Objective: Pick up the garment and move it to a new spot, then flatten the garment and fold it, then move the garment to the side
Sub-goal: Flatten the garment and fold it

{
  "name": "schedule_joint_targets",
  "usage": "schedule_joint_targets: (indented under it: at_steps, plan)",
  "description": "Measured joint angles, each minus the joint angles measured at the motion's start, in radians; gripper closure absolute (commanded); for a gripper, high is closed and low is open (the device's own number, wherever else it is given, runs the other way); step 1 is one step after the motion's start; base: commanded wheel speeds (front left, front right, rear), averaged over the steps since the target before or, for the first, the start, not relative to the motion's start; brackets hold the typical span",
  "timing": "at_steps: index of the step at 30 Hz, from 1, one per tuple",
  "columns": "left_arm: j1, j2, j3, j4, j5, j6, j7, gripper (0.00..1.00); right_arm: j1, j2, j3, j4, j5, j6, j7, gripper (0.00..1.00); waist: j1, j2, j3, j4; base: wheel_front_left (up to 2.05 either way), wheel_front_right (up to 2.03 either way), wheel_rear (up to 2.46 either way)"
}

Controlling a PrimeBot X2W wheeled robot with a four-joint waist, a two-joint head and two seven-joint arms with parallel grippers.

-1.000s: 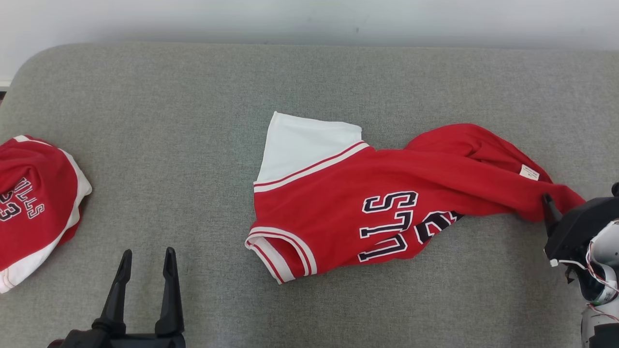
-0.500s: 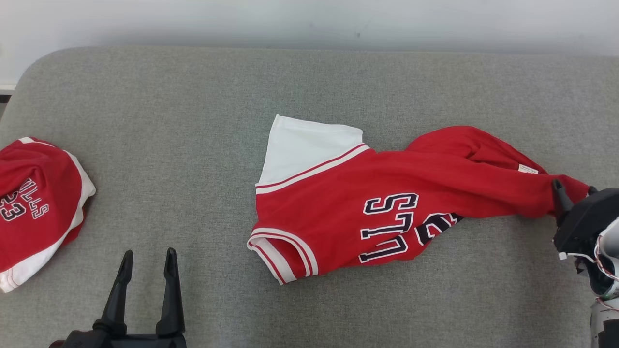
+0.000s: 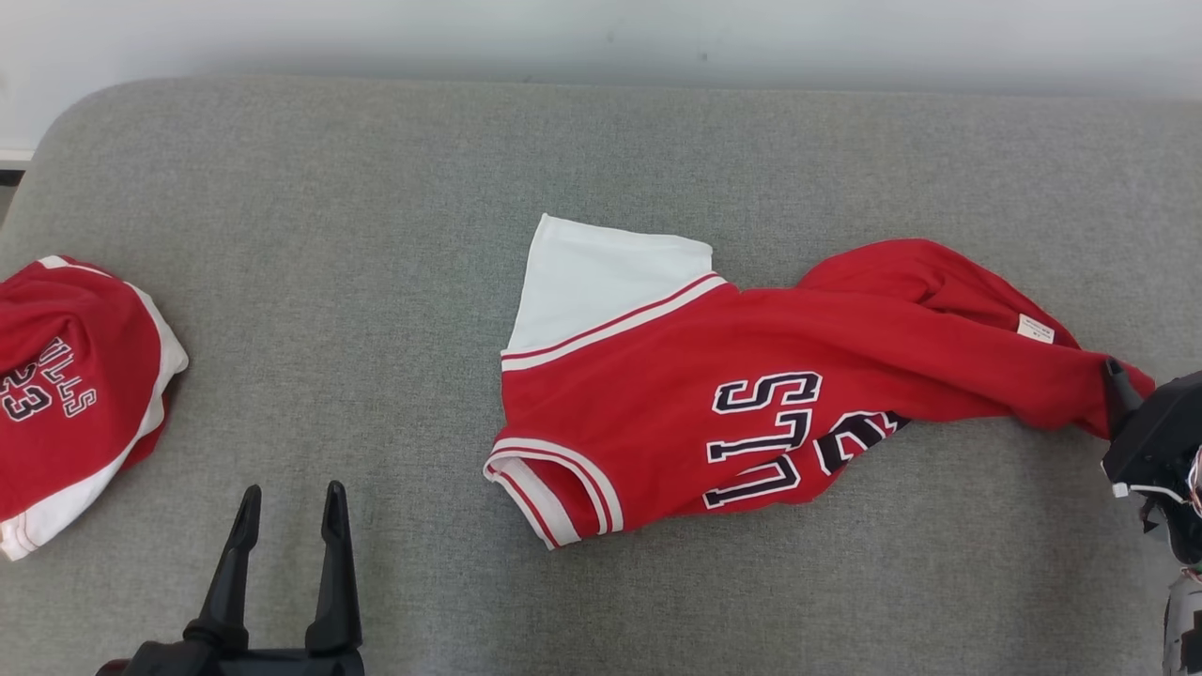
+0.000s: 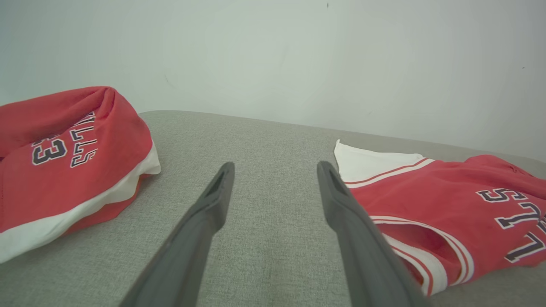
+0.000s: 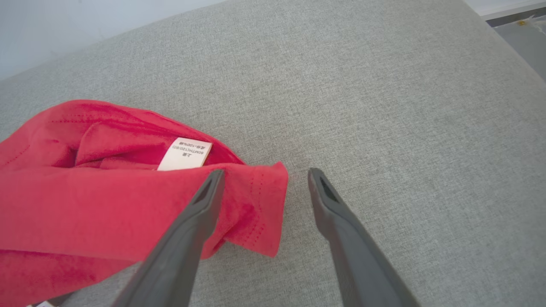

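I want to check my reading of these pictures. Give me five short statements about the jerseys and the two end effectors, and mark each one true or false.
1. The left end effector is open and holds nothing. True.
2. The jersey in the middle lies neatly folded. False: it is unfolded, with its right end bunched.
3. A second jersey lies at the left end of the cushion. True.
4. The right end effector is shut on the jersey. False: its jaws stand open beside the jersey's corner.
5. A white label shows on the jersey. True.
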Motion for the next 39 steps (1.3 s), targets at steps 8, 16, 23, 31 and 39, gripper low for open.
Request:
schedule_joint_targets:
  at_steps: [8,16,23,31,39]
  plan:
    - [0.0,0.0,0.003,-0.004,0.004,0.0,0.0,0.0,-0.033,0.0,0.0,0.04,0.007,0.0,0.01,0.0,0.0,0.0,0.013,0.005,0.0,0.0,0.0]
    - [0.0,0.0,0.0,-0.001,0.005,-0.002,0.0,0.0,-0.039,0.006,0.054,0.044,0.035,0.0,0.021,0.72,0.0,0.0,0.012,0.002,0.0,0.0,0.0]
    - [0.001,0.0,-0.002,0.003,0.005,-0.002,0.0,0.0,-0.047,-0.012,0.095,0.025,0.034,0.0,-0.043,1.0,0.0,0.0,0.001,0.003,0.0,0.0,0.0]
    - [0.001,0.0,-0.008,0.007,0.002,-0.001,0.0,0.0,-0.155,-0.069,0.226,-0.002,-0.02,0.0,-0.31,1.0,0.0,0.0,-0.009,0.005,0.0,0.0,0.0]
    - [0.002,0.0,-0.009,0.007,-0.011,0.01,0.0,0.0,-0.173,-0.122,0.309,-0.05,-0.08,0.0,-0.505,1.0,0.0,0.0001,-0.019,0.019,0.0,0.0,0.0]
